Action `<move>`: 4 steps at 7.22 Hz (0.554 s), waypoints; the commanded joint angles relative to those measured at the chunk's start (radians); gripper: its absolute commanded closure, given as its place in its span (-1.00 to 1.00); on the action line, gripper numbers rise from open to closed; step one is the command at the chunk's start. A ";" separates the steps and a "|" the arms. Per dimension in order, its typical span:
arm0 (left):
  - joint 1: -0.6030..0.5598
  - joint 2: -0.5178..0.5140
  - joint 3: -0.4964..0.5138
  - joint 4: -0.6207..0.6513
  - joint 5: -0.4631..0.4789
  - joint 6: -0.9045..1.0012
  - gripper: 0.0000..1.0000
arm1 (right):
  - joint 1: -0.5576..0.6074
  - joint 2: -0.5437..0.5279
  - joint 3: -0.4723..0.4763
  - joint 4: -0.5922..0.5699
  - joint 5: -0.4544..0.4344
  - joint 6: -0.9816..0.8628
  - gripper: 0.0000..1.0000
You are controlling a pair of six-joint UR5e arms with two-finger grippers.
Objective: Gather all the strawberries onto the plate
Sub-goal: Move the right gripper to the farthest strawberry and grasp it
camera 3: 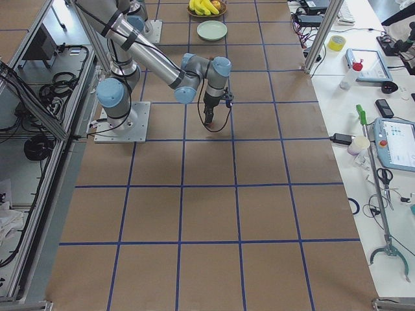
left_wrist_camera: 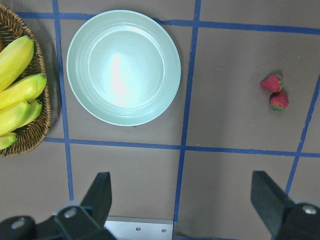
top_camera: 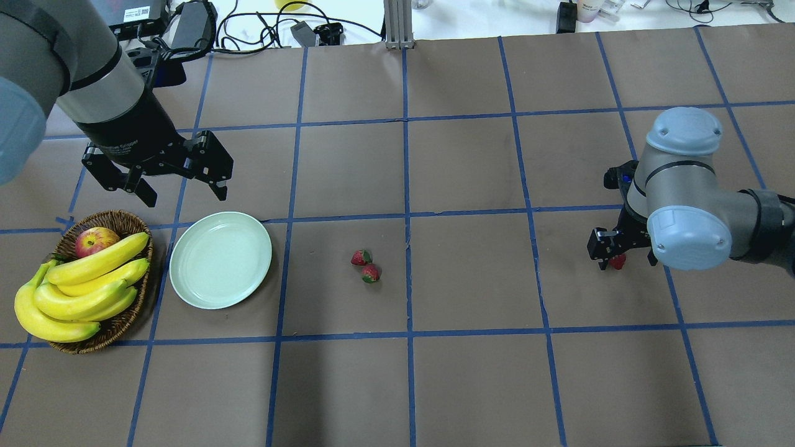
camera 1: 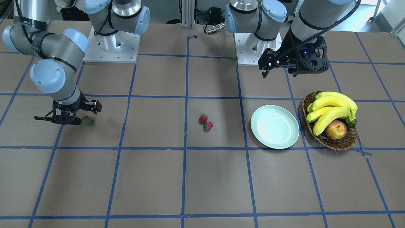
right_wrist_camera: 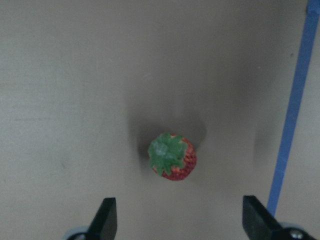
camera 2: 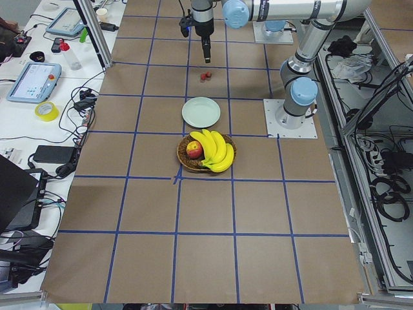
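Observation:
Three strawberries lie on the brown table. Two sit together mid-table, and they also show in the overhead view and the left wrist view. The third strawberry lies alone under my right gripper, which is open and low over it, not touching. The mint-white plate holds nothing. My left gripper hangs open and empty, high behind the plate.
A brown wicker basket with bananas and a red-yellow apple stands right beside the plate. Blue tape lines grid the table. Both arm bases stand at the robot's edge.

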 commanded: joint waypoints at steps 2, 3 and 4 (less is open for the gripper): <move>0.000 0.001 0.001 0.000 0.000 0.001 -1.00 | 0.001 0.072 0.000 -0.094 0.059 -0.004 -0.78; 0.000 0.001 0.001 0.000 -0.001 -0.001 -1.00 | 0.001 0.074 -0.004 -0.096 0.059 -0.004 -0.77; 0.000 0.001 0.001 0.000 -0.001 -0.001 -1.00 | 0.001 0.074 -0.003 -0.099 0.057 -0.004 -0.59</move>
